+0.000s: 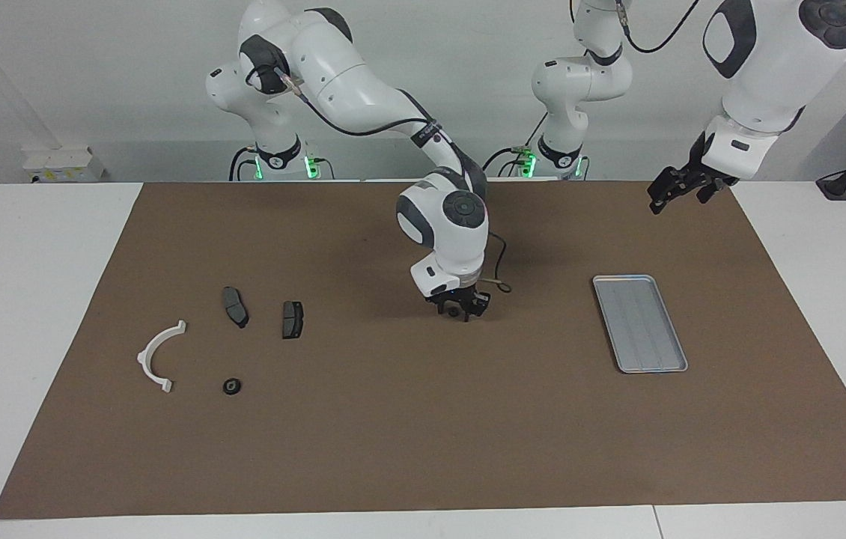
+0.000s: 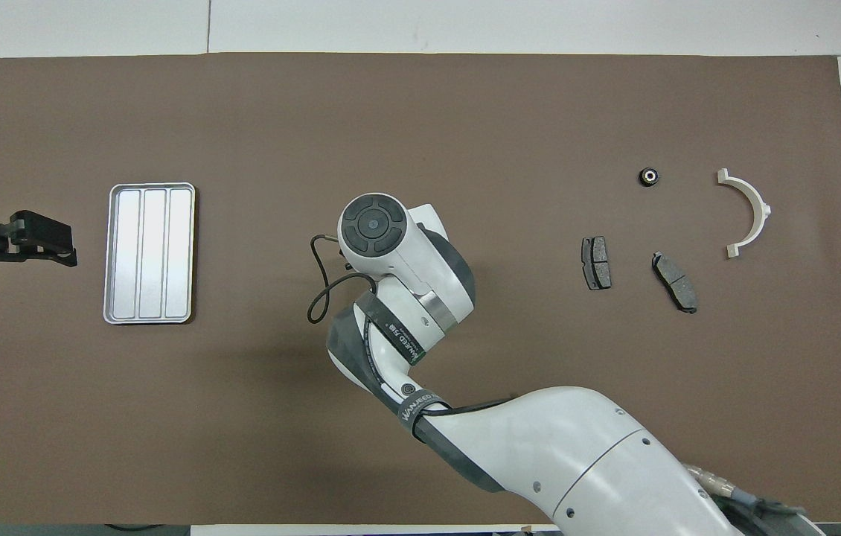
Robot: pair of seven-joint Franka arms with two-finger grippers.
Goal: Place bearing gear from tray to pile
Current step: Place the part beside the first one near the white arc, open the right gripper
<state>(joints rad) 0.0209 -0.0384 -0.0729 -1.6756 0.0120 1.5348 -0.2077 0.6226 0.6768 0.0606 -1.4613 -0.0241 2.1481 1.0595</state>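
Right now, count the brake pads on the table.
2. One pad lies nearer the white arc; the other pad lies beside it, toward the table's middle. None seems hidden.

We can read one marking only: white lettering on the black cable strap (image 2: 416,408) round the right arm's forearm (image 2: 577,447), well up the arm from its jaws, which seems to say "WANJEED". A second strap (image 2: 397,339) carries similar print, too small to make out.
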